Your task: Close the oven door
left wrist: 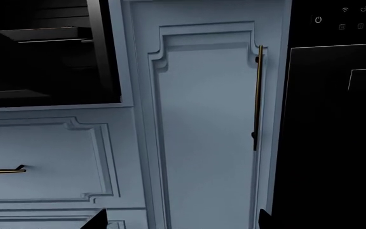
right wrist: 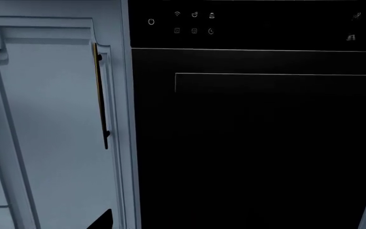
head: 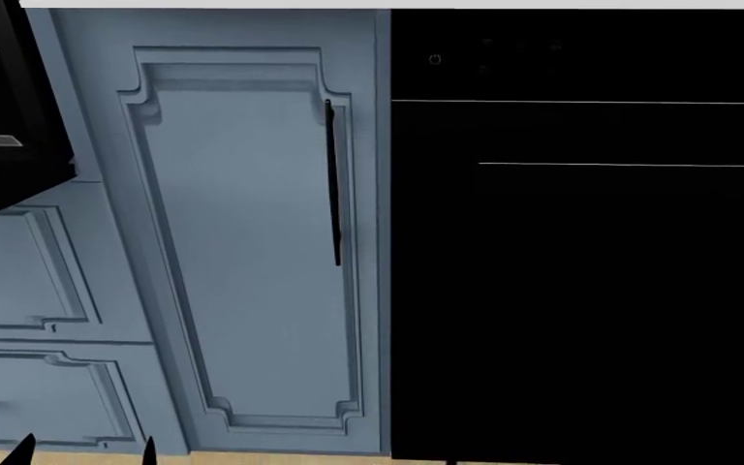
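In the left wrist view the oven cavity [left wrist: 43,57] stands open, dark, with a rack [left wrist: 43,34] inside. At the far left of the head view a black panel [head: 4,189] juts out over the blue drawer fronts. It looks like the open oven door, cut off by the frame edge, and its handle does not show. My left gripper [left wrist: 181,222] is open, its fingertips [left wrist: 97,220] wide apart in front of the blue cabinet, below and right of the oven. My right gripper [right wrist: 183,222] faces the black appliance. One fingertip [right wrist: 100,220] shows far to the side; the other is lost against the black.
A tall pale blue cabinet door [head: 256,242] with a long brass handle [left wrist: 257,95] stands between the oven and a black appliance front [right wrist: 259,143] with a power symbol [right wrist: 151,22]. Under the oven is a blue drawer front [left wrist: 43,157] with a brass handle [left wrist: 2,170].
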`<state>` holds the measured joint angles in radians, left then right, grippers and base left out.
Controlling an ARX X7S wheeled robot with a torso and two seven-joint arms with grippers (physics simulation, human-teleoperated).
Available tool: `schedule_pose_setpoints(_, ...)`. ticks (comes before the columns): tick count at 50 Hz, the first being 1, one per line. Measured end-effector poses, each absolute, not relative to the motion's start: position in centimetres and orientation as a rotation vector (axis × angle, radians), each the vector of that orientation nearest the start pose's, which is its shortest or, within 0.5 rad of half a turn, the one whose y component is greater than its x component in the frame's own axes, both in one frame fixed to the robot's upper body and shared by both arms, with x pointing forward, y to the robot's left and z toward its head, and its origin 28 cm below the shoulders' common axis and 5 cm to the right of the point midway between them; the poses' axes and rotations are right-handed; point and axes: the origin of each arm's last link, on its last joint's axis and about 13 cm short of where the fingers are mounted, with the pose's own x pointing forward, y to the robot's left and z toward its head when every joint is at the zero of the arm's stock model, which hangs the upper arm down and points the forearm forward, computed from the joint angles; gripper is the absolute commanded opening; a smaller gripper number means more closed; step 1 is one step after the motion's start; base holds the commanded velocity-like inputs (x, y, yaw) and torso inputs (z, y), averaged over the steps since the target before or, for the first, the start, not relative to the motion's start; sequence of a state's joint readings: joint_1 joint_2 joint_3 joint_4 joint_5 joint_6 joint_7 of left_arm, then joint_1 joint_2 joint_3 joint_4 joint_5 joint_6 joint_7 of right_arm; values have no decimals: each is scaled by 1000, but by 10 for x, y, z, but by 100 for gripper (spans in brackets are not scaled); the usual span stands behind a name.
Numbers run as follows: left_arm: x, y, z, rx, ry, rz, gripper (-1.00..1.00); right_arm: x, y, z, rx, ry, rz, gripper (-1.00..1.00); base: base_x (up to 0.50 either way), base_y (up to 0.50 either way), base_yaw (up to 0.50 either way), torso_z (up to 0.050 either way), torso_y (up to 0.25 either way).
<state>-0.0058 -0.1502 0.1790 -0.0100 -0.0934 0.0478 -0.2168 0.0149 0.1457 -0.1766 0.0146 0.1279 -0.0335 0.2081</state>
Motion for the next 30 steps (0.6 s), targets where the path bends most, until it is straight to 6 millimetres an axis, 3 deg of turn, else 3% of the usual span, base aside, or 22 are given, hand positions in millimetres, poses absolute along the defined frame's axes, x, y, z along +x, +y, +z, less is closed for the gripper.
schedule_pose_setpoints(11,209,206,13,49,-27,40,100,211,-96,13,-21,-12,-36,100,0,0,0,-50,0)
schedule_pose_setpoints(17,208,207,13,42,-35,40,100,210,-96,12,-20,-8,-34,100,0,46,0,-3,0)
schedule_pose_setpoints(30,209,207,14,31,-31,46,100,211,-97,12,-28,0,-39,100,0,467,0,0,0)
